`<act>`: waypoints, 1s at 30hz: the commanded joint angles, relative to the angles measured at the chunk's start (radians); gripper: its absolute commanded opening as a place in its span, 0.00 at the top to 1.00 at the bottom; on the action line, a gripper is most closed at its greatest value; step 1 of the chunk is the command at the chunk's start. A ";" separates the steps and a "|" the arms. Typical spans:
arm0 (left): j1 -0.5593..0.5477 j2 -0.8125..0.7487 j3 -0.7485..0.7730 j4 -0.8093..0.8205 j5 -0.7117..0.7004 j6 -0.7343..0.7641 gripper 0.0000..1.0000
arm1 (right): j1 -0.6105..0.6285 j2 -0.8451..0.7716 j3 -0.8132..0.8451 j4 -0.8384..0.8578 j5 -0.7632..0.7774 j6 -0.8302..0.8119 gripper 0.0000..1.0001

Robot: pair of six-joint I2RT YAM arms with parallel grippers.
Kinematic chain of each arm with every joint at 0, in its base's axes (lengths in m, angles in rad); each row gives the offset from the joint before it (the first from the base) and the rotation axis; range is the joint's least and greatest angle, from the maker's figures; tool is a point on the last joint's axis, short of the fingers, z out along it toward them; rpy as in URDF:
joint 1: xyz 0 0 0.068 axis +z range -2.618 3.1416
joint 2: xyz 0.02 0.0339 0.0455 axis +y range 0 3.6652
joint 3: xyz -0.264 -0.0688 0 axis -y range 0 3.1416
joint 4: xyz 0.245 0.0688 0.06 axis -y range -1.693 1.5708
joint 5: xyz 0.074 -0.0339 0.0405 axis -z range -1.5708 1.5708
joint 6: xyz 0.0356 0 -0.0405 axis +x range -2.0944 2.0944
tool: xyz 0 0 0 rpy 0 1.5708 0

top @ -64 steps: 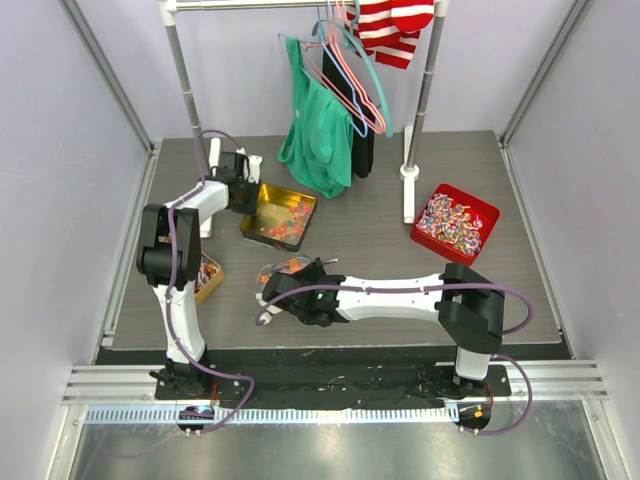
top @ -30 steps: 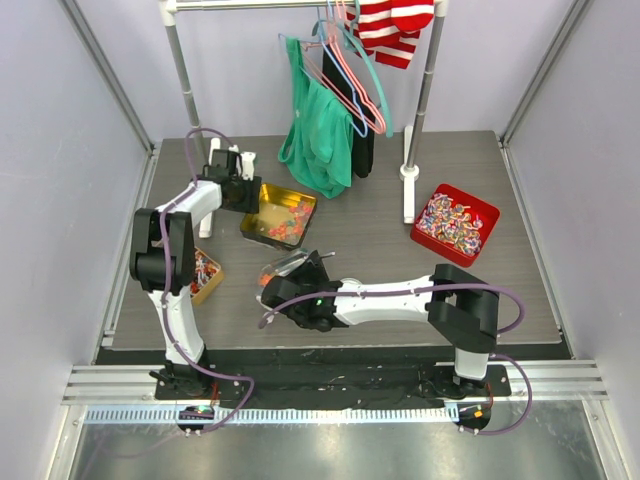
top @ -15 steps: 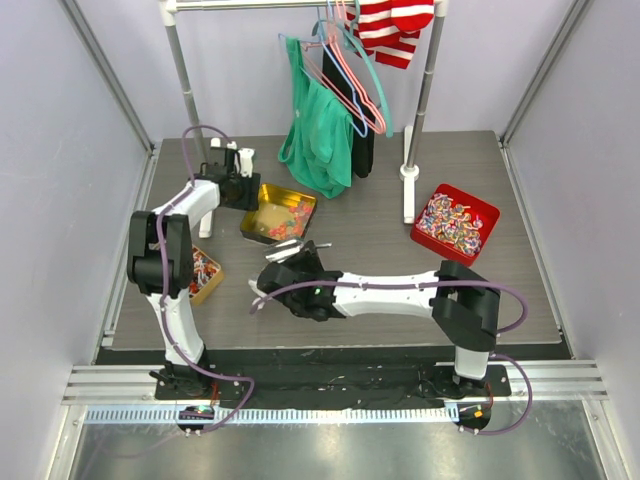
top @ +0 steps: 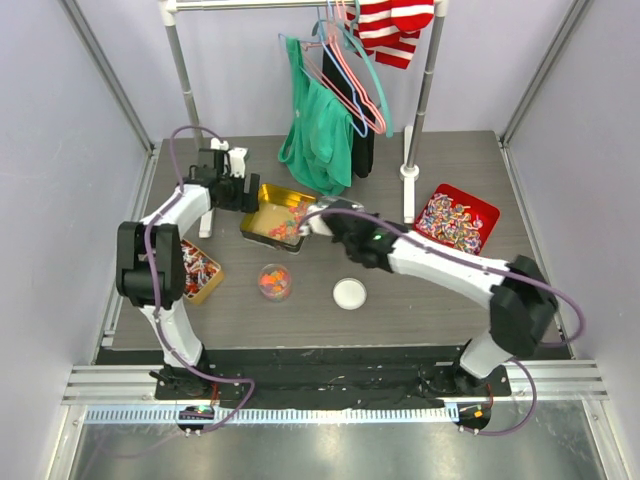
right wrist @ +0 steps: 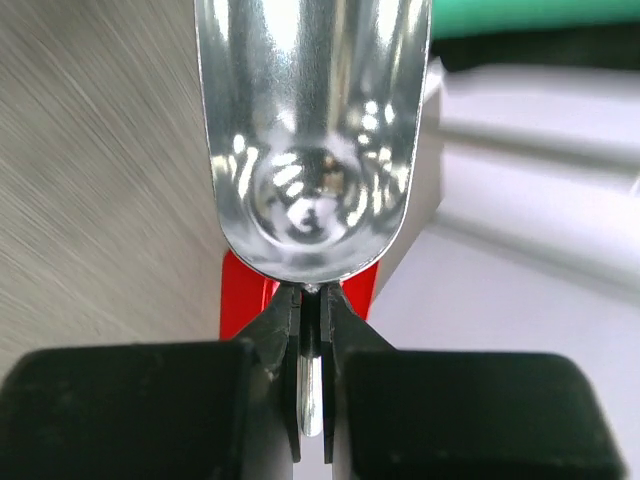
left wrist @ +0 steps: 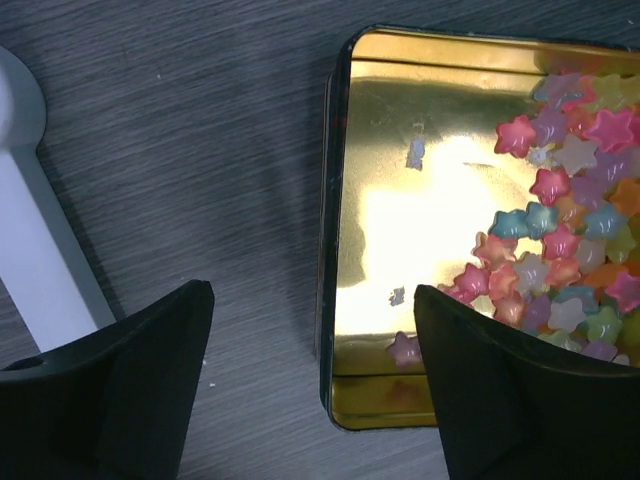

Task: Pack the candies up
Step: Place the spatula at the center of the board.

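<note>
The candies (left wrist: 560, 250) are small star-shaped pieces in pink, orange, yellow and blue, heaped at one side of a large gold tin (left wrist: 420, 200). That tin (top: 262, 226) lies at the table's back left. My left gripper (left wrist: 315, 390) is open, its fingers (left wrist: 150, 380) straddling the tin's near corner without touching it. More candies fill a small clear jar (top: 274, 282) in front of the tin. My right gripper (right wrist: 312, 300) is shut on the handle of an empty metal scoop (right wrist: 310, 150). That gripper (top: 335, 218) hovers beside the tin's right end.
A white lid (top: 349, 293) lies right of the jar. A red tray (top: 455, 222) of wrapped sweets sits at the right, a smaller gold tin (top: 197, 273) at the left. A clothes rack's white feet (top: 408, 180) and hanging clothes (top: 320, 130) stand behind.
My right arm has swung from over the jar up and right to the gold tin with the scoop. The left gripper has opened off the tin's edge.
</note>
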 commanded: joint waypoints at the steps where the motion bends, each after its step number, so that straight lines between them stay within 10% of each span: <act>1: 0.010 -0.115 -0.037 0.019 0.034 0.036 0.11 | -0.137 -0.159 -0.123 -0.020 -0.132 0.136 0.99; 30: 0.068 -0.691 -0.452 -0.115 0.225 0.219 0.00 | -0.276 0.103 -0.273 0.222 -0.293 0.300 0.93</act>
